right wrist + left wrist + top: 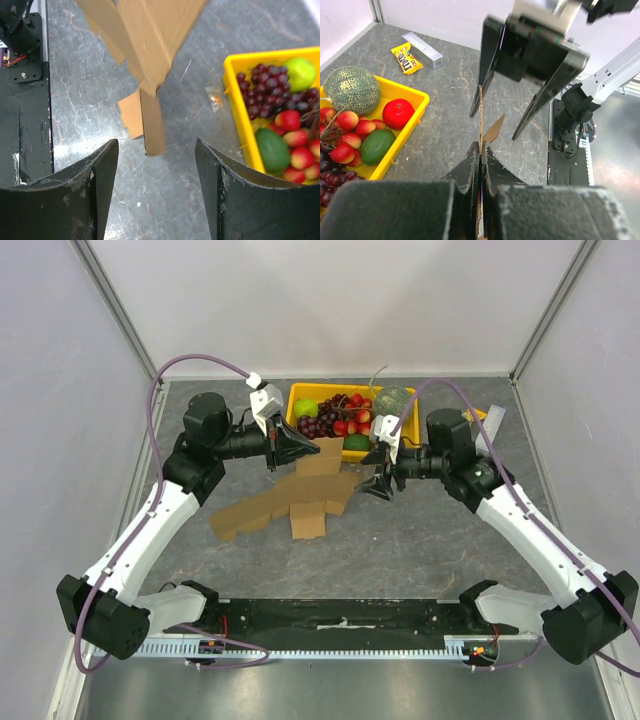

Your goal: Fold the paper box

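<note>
Left tool (305,448) pinches the paper box's (300,502) raised edge, just in front of the yellow tray (293,400). Right tool (378,485) is spread by the tray's near corner, a box flap ahead of its gap. Grey surface (420,540) shows beyond the box's near edges.

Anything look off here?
Nothing spilled or torn. The paper box is an unfolded sheet hanging tilted: one edge pinched up by the left pincer, the rest hanging free above the table; the right pincer is open around a flap, not touching.
</note>
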`<act>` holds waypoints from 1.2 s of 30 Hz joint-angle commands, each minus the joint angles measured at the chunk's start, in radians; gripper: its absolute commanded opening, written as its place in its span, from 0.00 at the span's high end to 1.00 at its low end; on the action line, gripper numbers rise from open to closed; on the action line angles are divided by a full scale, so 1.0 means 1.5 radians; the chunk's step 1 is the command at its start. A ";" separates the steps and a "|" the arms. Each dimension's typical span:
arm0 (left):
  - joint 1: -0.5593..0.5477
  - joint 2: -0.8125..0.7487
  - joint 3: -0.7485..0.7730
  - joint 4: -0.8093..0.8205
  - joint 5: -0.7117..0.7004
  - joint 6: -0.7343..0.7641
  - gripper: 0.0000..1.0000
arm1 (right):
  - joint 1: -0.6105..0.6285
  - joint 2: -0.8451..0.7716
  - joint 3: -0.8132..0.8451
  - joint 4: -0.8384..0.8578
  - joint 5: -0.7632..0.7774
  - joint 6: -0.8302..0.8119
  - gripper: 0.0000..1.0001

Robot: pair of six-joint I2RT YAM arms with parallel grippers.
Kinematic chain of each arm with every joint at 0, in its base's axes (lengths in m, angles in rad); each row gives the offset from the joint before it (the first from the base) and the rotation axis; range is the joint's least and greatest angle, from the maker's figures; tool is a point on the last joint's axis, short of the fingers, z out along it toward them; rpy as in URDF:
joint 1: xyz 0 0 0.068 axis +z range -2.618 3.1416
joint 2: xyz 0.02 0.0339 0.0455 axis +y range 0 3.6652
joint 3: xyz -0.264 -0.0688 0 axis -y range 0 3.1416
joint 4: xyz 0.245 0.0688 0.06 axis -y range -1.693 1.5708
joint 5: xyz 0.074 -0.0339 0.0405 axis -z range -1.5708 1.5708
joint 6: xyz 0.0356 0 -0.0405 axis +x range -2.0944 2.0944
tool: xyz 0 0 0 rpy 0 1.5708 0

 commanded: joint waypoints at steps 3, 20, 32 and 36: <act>0.004 0.002 0.058 -0.013 0.009 -0.028 0.98 | -0.004 -0.085 -0.185 0.337 0.019 0.128 0.30; 0.005 0.008 0.172 -0.088 0.030 -0.038 0.98 | -0.004 -0.020 -0.264 0.596 -0.008 0.167 0.28; 0.005 0.017 0.237 -0.084 0.027 -0.078 0.98 | -0.004 0.034 -0.290 0.748 -0.059 0.294 0.43; 0.006 0.017 0.233 -0.068 0.024 -0.095 0.98 | -0.004 0.055 -0.288 0.817 -0.061 0.352 0.58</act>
